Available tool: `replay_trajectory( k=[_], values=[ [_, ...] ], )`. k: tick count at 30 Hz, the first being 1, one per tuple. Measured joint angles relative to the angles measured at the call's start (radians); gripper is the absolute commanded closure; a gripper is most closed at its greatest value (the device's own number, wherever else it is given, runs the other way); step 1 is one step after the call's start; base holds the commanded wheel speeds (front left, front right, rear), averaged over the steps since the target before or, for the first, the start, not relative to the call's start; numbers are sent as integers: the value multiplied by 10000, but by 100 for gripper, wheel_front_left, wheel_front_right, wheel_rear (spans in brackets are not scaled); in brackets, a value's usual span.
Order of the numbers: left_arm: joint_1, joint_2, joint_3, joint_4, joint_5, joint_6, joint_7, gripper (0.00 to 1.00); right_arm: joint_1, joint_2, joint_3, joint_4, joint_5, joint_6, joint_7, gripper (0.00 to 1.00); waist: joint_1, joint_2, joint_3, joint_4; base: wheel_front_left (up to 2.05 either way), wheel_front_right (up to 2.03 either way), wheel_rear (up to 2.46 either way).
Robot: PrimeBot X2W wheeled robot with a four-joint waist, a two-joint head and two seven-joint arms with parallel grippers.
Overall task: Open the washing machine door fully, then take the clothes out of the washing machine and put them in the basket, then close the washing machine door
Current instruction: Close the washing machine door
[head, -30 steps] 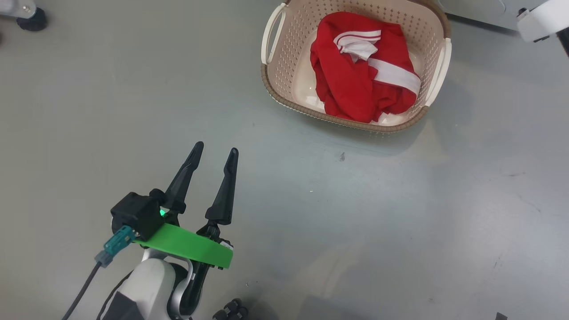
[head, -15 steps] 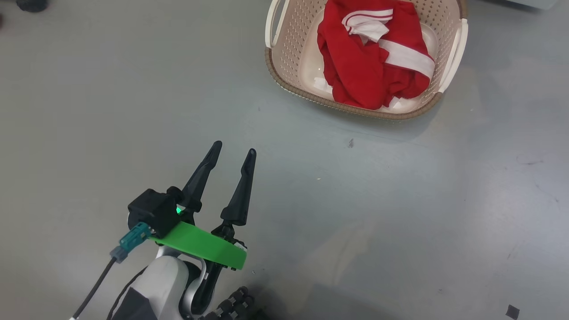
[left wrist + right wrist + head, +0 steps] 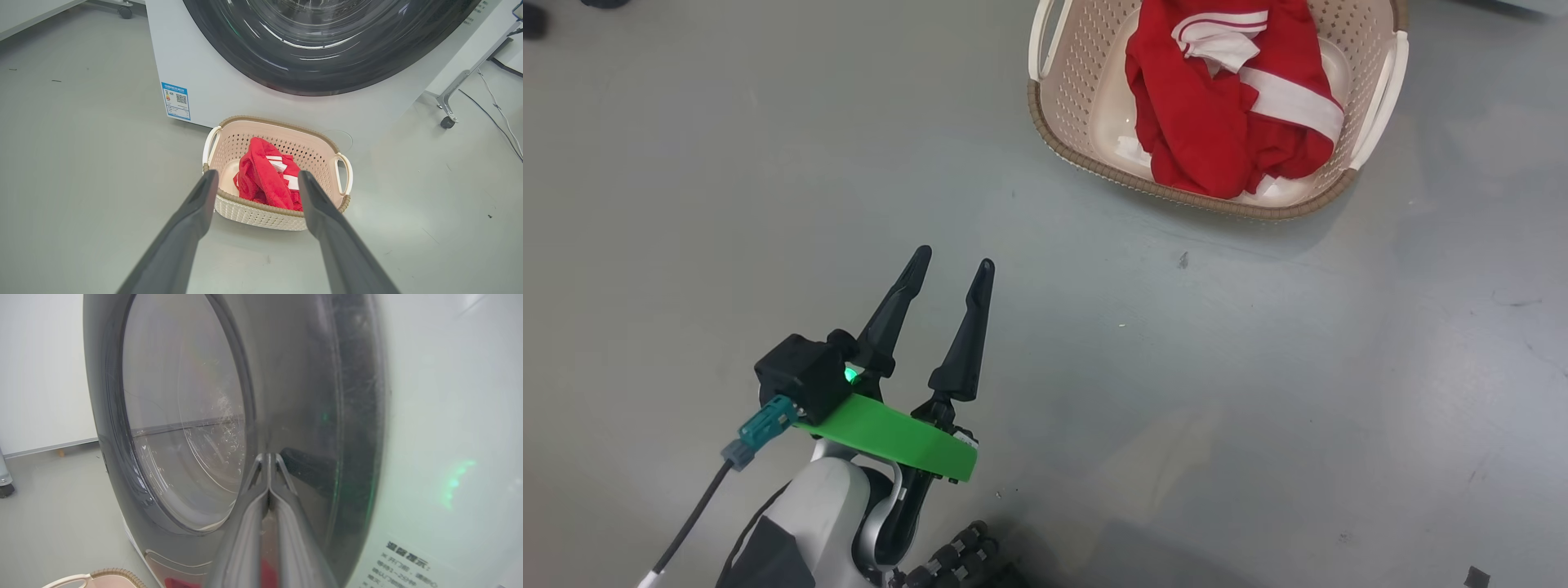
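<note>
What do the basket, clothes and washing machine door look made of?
The basket: probably moulded plastic, matte cream, perforated walls, brown woven-look rim. The clothes: soft fabric, red with white stripes, crumpled in folds. The washing machine door: glossy reflective dark surround, likely plastic, around clear glass or plastic.

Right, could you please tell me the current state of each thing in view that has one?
washing machine door: looks closed, flush with the front.
basket: upright on the floor, holding the clothes.
clothes: bunched inside the basket.
left gripper: jaws open, empty, over the floor.
right gripper: jaws shut, tips at the door.
</note>
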Motion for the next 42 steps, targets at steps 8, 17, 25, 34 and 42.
replay_trajectory(
  k=[8, 17, 25, 34, 42],
  values=[
    [-121, -40, 130, 186, 0, 0, 0, 0, 131, 128, 136, 685, -13, -92, -508, 100, 0, 0, -278, -63, 0, 0, 0],
    [-302, -71, 700, 282, 0, 0, 0, 0, 1347, 523, 249, 1310, 33, -190, -832, 100, 0, 0, -1048, -299, 0, 0, 0],
    [-291, 161, 1070, 397, 121, 0, 0, 0, 2518, 1032, 424, 1313, 138, -180, -957, 100, 0, 0, -1864, -768, 0, 0, 0],
    [1, 497, 1592, 537, 207, 0, 0, 0, 3726, 1691, 75, 1256, 738, -336, -1007, 100, 0, 0, -2674, -1476, 0, 0, 0],
    [611, 815, 1802, 646, 297, 0, 0, 0, 4625, 2305, -288, 460, 913, -529, -1007, 100, 0, 1, -3538, -2279, 0, 0, 0]
  ],
)
